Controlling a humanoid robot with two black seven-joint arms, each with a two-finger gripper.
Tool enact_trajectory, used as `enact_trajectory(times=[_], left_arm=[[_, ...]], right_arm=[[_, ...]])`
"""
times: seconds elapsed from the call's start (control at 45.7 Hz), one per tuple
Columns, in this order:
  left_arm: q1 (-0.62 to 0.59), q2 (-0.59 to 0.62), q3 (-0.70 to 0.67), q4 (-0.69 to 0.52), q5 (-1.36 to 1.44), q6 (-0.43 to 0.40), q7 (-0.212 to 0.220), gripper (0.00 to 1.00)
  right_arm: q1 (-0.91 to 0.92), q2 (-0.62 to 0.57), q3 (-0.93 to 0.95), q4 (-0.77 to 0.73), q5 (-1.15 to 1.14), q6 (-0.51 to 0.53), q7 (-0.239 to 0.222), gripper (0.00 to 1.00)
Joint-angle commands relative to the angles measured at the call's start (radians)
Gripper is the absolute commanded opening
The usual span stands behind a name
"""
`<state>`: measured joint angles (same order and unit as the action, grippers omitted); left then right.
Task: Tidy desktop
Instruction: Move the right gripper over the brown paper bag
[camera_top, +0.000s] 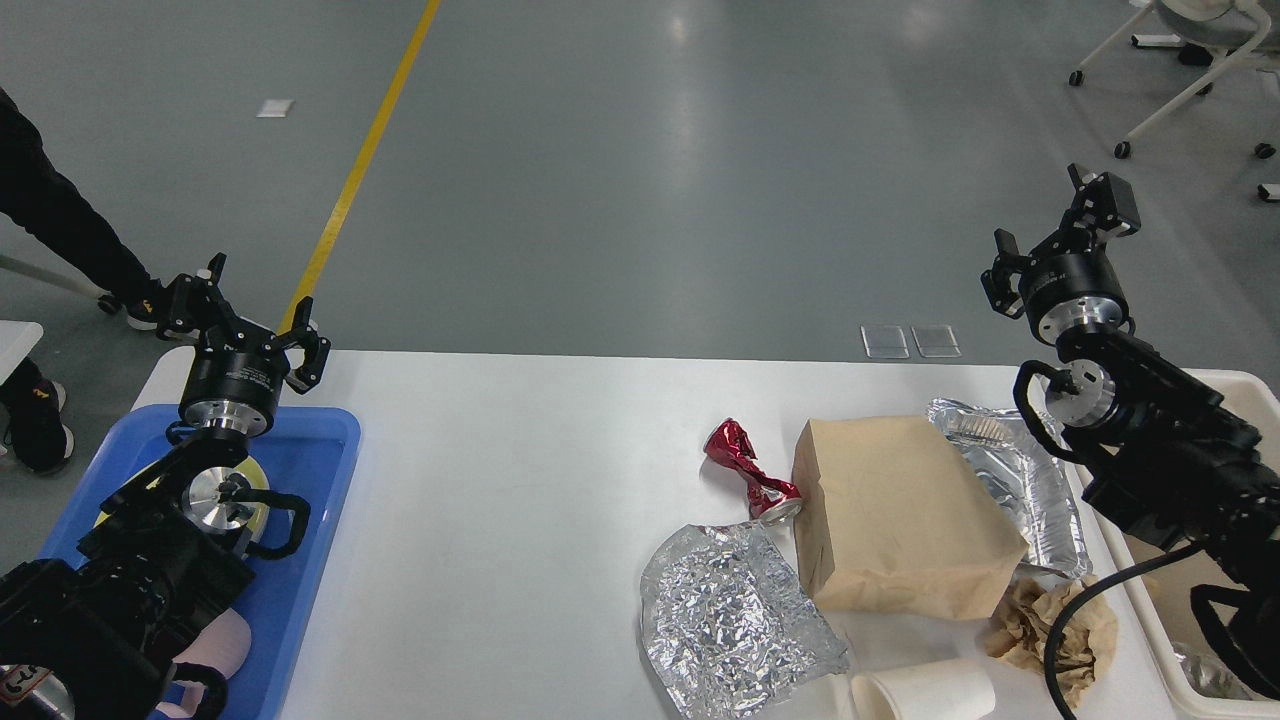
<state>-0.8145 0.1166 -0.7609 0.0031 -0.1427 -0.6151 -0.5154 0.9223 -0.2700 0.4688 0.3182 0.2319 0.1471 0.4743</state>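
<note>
**Both claws spread and empty above the tabletop's far corners**

Our left claw (243, 315) hangs over the far left corner of the tabletop (520, 480), just beyond the blue tray (310, 520). Its fingers stand apart with nothing between them, and they touch nothing. Our right claw (1062, 225) is raised above the far right corner, seen against the grey floor (640, 180); its two fingers are also spread wide, gripping nothing and clear of every item below.

The tabletop is the broad white slab filling the lower half of the view. Its long axis runs left to right across our sight, with the far edge nearly level and the rounded far left corner showing beside the left claw.

On its right half lies the clutter. A brown paper bag (900, 515) lies flat, touching a crushed red can (752, 472) on its left. A crumpled foil sheet (735, 625) lies in front of the can, beside the bag's near left corner. A foil container (1020, 480) is tucked against the bag's right side. A wad of brown paper (1040, 625) sits at the bag's near right corner, and a white paper cup (925, 692) lies on its side at the near edge. A cream bin (1150, 640) stands along the right end, partly behind our right arm.
</note>
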Motion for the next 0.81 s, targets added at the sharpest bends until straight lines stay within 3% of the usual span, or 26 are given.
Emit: enact_trajectory(times=[0.0, 0.109, 0.153, 0.262, 0.372, 0.481, 0.59, 0.787], left_arm=[[0.0, 0.0, 0.0, -0.002, 0.0, 0.0, 0.0, 0.96], [0.0, 0.0, 0.002, 0.0, 0.0, 0.0, 0.0, 0.96], [0.0, 0.0, 0.0, 0.0, 0.0, 0.0, 0.0, 0.96], [0.0, 0.0, 0.0, 0.0, 0.0, 0.0, 0.0, 0.96], [0.0, 0.0, 0.0, 0.0, 0.0, 0.0, 0.0, 0.96], [0.0, 0.0, 0.0, 0.0, 0.0, 0.0, 0.0, 0.96], [0.0, 0.0, 0.0, 0.0, 0.0, 0.0, 0.0, 0.96], [0.0, 0.0, 0.0, 0.0, 0.0, 0.0, 0.0, 0.96]], right_arm=[[0.023, -0.009, -0.027, 0.027, -0.029, 0.067, -0.002, 1.0], [0.079, -0.078, -0.214, 0.096, -0.164, 0.189, -0.013, 1.0], [0.139, -0.115, -0.38, 0.139, -0.253, 0.216, -0.014, 1.0], [0.257, -0.12, -0.712, 0.165, -0.325, 0.218, -0.022, 1.0], [0.377, -0.057, -1.097, 0.165, -0.327, 0.241, -0.054, 1.0], [0.451, 0.037, -1.45, 0.165, -0.304, 0.247, -0.057, 1.0], [0.5, 0.057, -1.562, 0.171, -0.29, 0.311, -0.059, 1.0], [0.619, 0.068, -1.567, 0.259, -0.286, 0.675, -0.057, 1.0]])
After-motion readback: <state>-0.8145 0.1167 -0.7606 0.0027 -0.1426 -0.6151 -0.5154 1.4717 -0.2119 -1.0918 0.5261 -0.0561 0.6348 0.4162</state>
